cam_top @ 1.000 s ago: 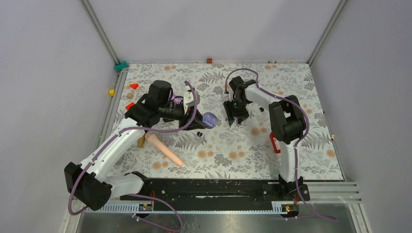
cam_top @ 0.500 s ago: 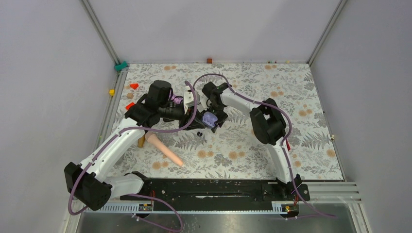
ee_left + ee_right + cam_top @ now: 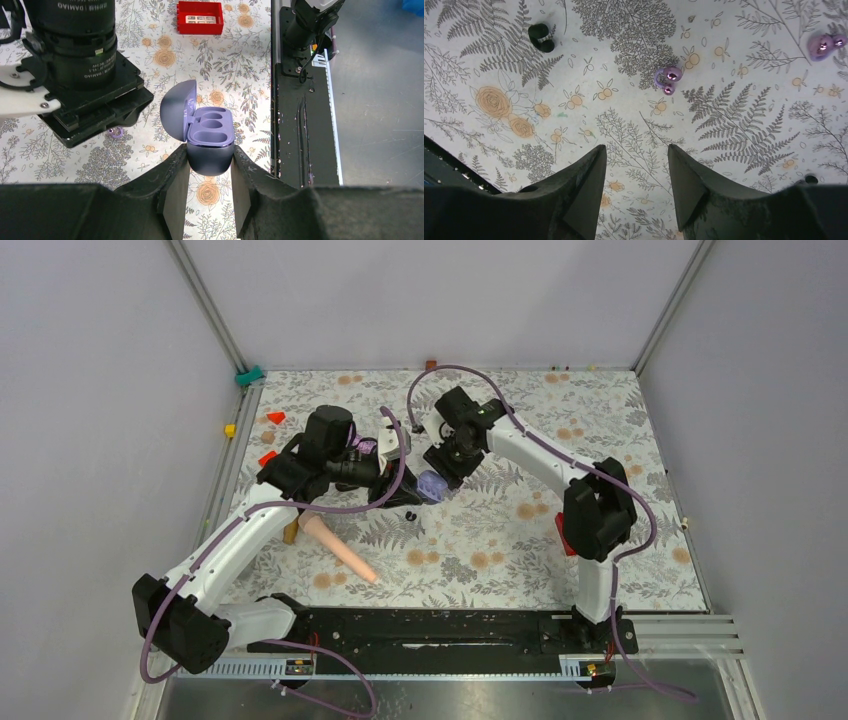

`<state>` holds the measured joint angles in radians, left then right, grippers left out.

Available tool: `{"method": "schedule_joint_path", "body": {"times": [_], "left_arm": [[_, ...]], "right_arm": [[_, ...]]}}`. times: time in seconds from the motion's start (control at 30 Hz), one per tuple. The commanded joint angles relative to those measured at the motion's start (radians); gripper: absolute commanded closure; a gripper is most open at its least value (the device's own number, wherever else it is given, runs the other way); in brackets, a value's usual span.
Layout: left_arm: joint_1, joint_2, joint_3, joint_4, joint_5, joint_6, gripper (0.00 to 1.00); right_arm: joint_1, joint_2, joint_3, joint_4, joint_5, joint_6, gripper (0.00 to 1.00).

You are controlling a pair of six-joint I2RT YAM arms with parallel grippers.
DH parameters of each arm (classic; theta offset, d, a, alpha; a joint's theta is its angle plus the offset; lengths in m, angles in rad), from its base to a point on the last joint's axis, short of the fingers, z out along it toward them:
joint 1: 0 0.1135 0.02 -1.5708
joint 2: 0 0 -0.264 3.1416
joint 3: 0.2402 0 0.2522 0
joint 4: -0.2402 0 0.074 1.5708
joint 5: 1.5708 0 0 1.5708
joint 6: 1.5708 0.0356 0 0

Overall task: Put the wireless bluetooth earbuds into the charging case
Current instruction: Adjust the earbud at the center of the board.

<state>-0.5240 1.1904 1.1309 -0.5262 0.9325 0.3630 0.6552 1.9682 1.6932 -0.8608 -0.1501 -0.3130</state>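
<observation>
Floral cloth [image 3: 480,540] covers the table inside grey walls, and the work sits around its middle, a little to the far side. The left gripper [image 3: 210,152] is clenched on the lower body of the purple charging case [image 3: 212,129], one finger on each flank, with the lid [image 3: 177,107] swung open and both wells facing up and empty. The right gripper [image 3: 636,150] hangs just beside the case on its far right, jaws parted and holding nothing. Below it on the cloth lie a purple earbud [image 3: 668,79] just ahead of the fingertips, a second purple earbud [image 3: 824,44] further off, and a black earbud [image 3: 541,37] on the other side; none is in the case yet. The step in hand looks like picking up the closer purple earbud, which matches the case in colour. To do it well, the right gripper should first slide forward until the bud lies squarely between the fingers, then come straight down to the cloth. It should close slowly across the rounded body rather than the soft tip. So small and glossy a piece will likely squirt out under an off-centre or hard pinch. Meanwhile the left gripper's best help is to hold the case level and motionless, wells up and lid clear, so the carry across is short.
</observation>
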Motion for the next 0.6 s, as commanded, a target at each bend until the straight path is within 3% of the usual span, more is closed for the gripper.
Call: {"method": "schedule_joint_path", "body": {"times": [0.0, 0.17, 0.57], "left_arm": [[-0.005, -0.018, 0.037, 0.028, 0.001, 0.013, 1.00], [-0.005, -0.016, 0.037, 0.028, 0.000, 0.015, 1.00], [-0.005, -0.011, 0.039, 0.028, -0.004, 0.013, 1.00]], "right_arm": [[-0.013, -0.036, -0.049, 0.065, 0.043, 0.043, 0.45], [-0.020, 0.025, -0.063, 0.061, -0.003, 0.032, 0.50], [0.089, 0.093, -0.077, 0.185, 0.220, -0.007, 0.52]]}}
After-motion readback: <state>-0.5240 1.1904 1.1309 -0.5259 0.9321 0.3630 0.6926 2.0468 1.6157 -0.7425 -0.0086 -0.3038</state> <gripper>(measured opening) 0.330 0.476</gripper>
